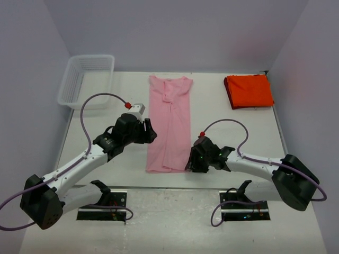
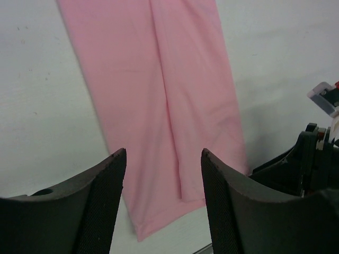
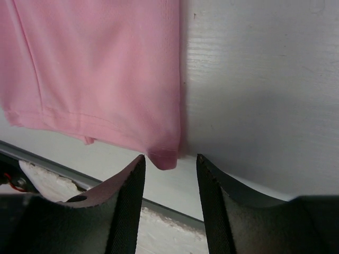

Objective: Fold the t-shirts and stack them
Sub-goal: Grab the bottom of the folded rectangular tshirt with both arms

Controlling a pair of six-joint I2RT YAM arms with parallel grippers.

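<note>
Near table edge: right gripper [image 3: 169,159] sits at the near right corner of the pink t-shirt [image 1: 169,116]; jaws parted to a moderate gap, clamping nothing; right wrist view shows the hem corner poking just into the mouth of the gap, which top view hides under the wrist; whether a fingertip [image 3: 130,185] touches cloth is hard to say, probably not; same view shows the stitched hem and the near edge of the table [image 1: 238,127] below it.

Further out: left gripper [image 1: 150,131] is at the shirt's left edge, about mid-length; jaws wide, holding nothing; left wrist view looks along the cloth between both fingers [image 2: 100,206], showing a crease running lengthwise down the middle, the near hem, and the right arm [image 2: 312,159] at frame right; only top view shows the two arms standing either side of the shirt.

Pink shirt lies flat mid-table, folded lengthwise into a long narrow strip; hem near, collar far.

Far right corner: orange-red t-shirt [image 1: 249,91], folded into a compact rectangle, well apart from the pink one; top view only.

Far left corner: white mesh basket [image 1: 71,79]; top view only.
</note>
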